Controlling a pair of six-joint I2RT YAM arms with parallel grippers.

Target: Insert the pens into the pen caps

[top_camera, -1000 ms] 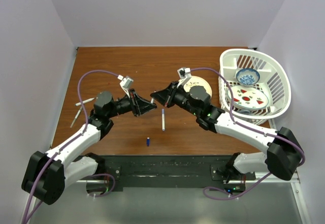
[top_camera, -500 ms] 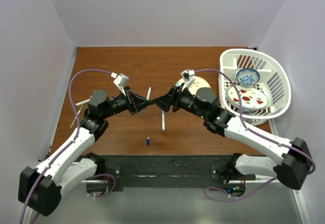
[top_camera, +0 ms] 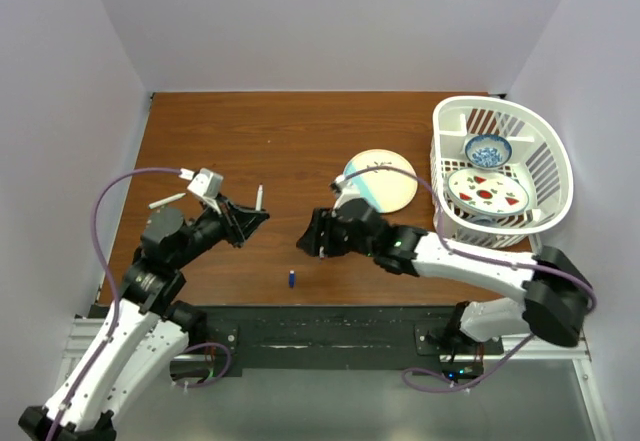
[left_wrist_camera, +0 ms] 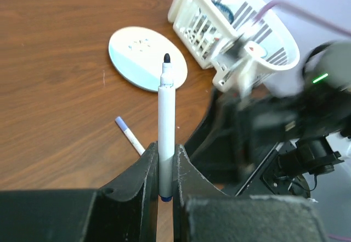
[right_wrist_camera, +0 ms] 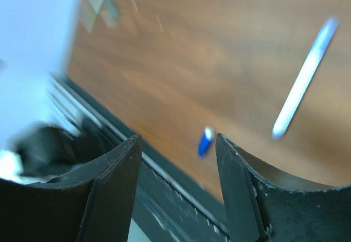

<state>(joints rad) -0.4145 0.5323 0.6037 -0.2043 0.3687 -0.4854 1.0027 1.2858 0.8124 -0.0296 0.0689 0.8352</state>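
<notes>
Top camera first: the left claw (top_camera: 247, 218) is clamping a white pen (top_camera: 259, 197) with its nib pointing away from the arm. The right claw (top_camera: 308, 236) is hovering with its jaws apart, just beyond the dark blue cap (top_camera: 291, 279) lying near the front edge of the table (top_camera: 250, 131). A third pen (top_camera: 168, 201) is lying far left. Left wrist view: the fingers (left_wrist_camera: 145, 170) are pinching the pen low on its barrel, black nib up and free, and a second pen (left_wrist_camera: 130, 135) is lying on the wood near the plate (left_wrist_camera: 145, 61). Right wrist, blurry: that claw is empty, with the dark blue cap showing between its spread fingers (right_wrist_camera: 109, 187) and the second pen off to one side. I'm judging the cap pickup comes next. I'm aiming to centre the cap between the pads and take it by its closed end, leaving the mouth clear, though I can't tell the ends apart here.
</notes>
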